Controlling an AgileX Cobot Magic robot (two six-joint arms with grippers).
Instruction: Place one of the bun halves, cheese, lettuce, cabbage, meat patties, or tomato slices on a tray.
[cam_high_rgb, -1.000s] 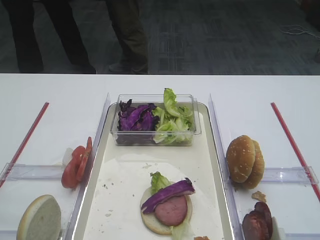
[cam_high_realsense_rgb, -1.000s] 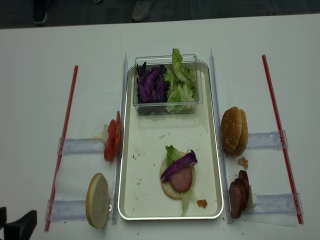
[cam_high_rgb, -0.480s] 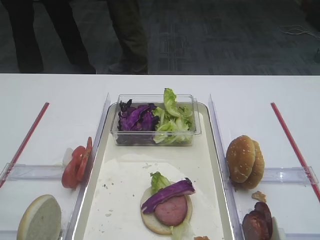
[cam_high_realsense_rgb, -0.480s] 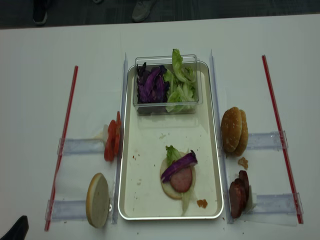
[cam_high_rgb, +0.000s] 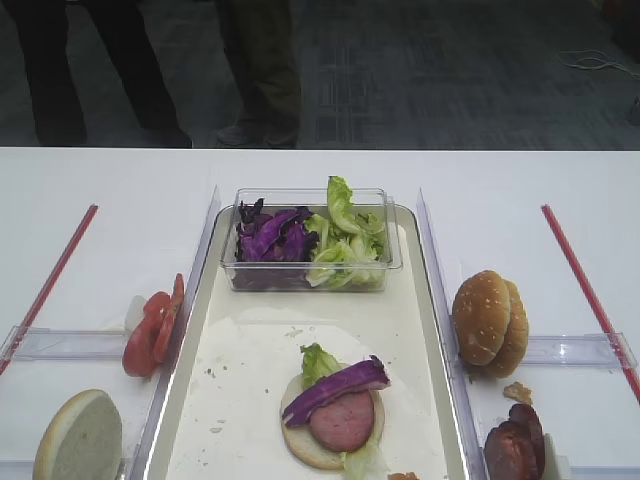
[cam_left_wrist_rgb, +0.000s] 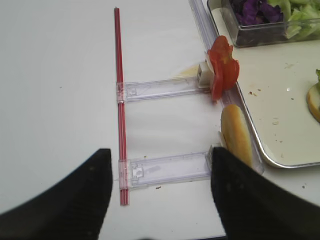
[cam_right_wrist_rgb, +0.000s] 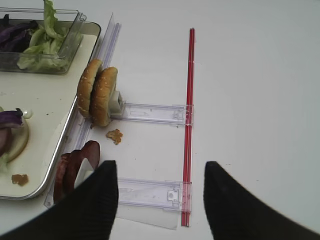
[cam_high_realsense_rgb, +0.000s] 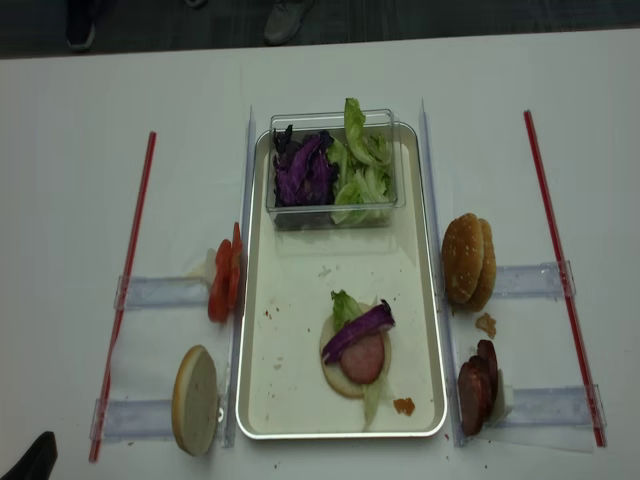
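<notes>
While the burger on the tray (cam_high_realsense_rgb: 262, 400) looks partly built, both arms hang back near the front edge of the table. On the tray sits 1 pale bun half (cam_high_realsense_rgb: 340, 378) with lettuce (cam_high_realsense_rgb: 344, 305), a meat patty (cam_high_realsense_rgb: 363, 359) and a strip of purple cabbage (cam_high_realsense_rgb: 357, 331) on top. I think that much is done.

A lot looks left. The tomato slices (cam_high_realsense_rgb: 224, 280) stand on edge in a clear holder just left of the tray. Another pale bun half (cam_high_realsense_rgb: 195, 399) stands below them. On the other side, 2 seeded bun halves (cam_high_realsense_rgb: 469, 261) stand together, and more meat patties (cam_high_realsense_rgb: 477, 386) stand near the front corner. A clear tub (cam_high_realsense_rgb: 333, 214) at the far end of the tray holds more purple shreds and green leaves. I see no cheese.

The left gripper (cam_left_wrist_rgb: 159, 200) has its fingers wide apart and holds nothing. The right gripper (cam_right_wrist_rgb: 161, 205) has its fingers apart too, with a clear holder rail and a red rod in view between them. I think the next piece could be a tomato slice or a top bun.
</notes>
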